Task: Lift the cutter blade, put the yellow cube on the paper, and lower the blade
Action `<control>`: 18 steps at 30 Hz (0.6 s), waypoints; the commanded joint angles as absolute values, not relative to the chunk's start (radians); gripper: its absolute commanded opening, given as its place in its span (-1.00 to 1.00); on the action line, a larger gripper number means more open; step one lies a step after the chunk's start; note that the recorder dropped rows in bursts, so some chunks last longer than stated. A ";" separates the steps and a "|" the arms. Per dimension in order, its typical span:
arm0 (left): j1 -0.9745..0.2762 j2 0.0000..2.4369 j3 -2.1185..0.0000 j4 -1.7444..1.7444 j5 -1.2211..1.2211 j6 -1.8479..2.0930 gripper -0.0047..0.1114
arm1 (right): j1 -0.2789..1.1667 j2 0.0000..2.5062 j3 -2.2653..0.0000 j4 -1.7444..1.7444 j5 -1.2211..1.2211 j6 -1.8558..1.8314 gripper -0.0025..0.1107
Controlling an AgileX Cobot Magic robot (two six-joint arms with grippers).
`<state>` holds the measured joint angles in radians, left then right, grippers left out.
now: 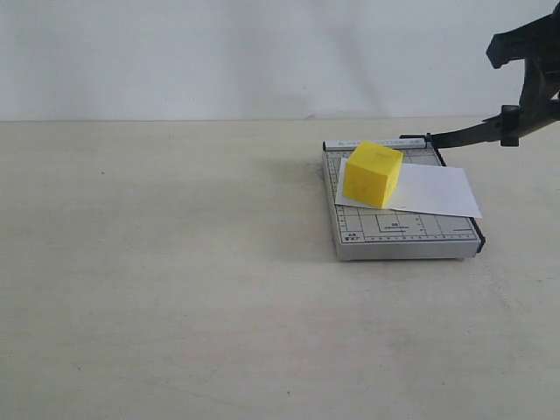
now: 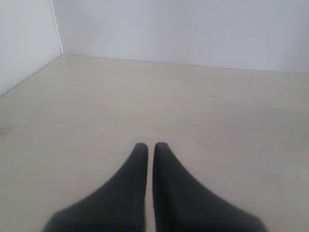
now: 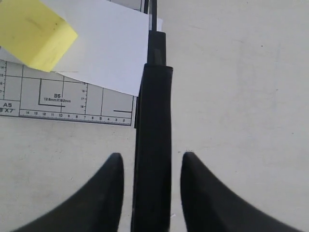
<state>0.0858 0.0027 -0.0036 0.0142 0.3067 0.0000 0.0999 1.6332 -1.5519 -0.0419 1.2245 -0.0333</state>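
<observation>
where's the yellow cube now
Exterior view, right of centre: the yellow cube sits on the left end of the paper, over the grey cutter base.

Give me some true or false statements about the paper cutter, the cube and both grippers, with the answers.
1. The yellow cube sits on the paper. True.
2. The cutter blade lies flat along the base. False: it is raised, angling up and away from the base's far right corner.
3. The left gripper holds the yellow cube. False: its fingers are almost together with nothing between them, over bare table.
4. The cutter blade's handle runs between the fingers of the right gripper. True.
</observation>
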 commanded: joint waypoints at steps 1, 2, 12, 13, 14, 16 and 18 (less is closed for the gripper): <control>0.088 0.000 0.000 0.011 0.291 0.009 -0.84 | 0.100 1.639 -1.548 -0.023 1.221 -0.044 -0.52; 0.088 0.000 0.000 0.011 0.291 0.009 -0.84 | 0.100 1.639 -1.548 -0.013 1.221 -0.046 -0.54; 0.088 0.000 0.000 0.011 0.291 0.009 -0.84 | 0.100 1.639 -1.548 0.015 1.221 -0.061 -0.55; 0.088 0.000 0.000 0.011 0.291 0.009 -0.84 | 0.100 1.639 -1.548 0.015 1.221 -0.063 -0.55; 0.088 0.000 0.000 0.011 0.291 0.009 -0.84 | 0.100 1.639 -1.548 0.015 1.221 -0.063 -0.55; 0.088 0.000 0.000 0.011 0.291 0.009 -0.84 | 0.100 1.639 -1.548 0.015 1.221 -0.066 -0.55; 0.088 0.000 0.000 0.011 0.291 0.009 -0.84 | 0.100 1.639 -1.541 0.017 1.221 -0.065 -0.55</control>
<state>0.0858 0.0027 -0.0036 0.0142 0.3067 0.0000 0.0999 1.6332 -1.5519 -0.0201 1.2245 -0.0514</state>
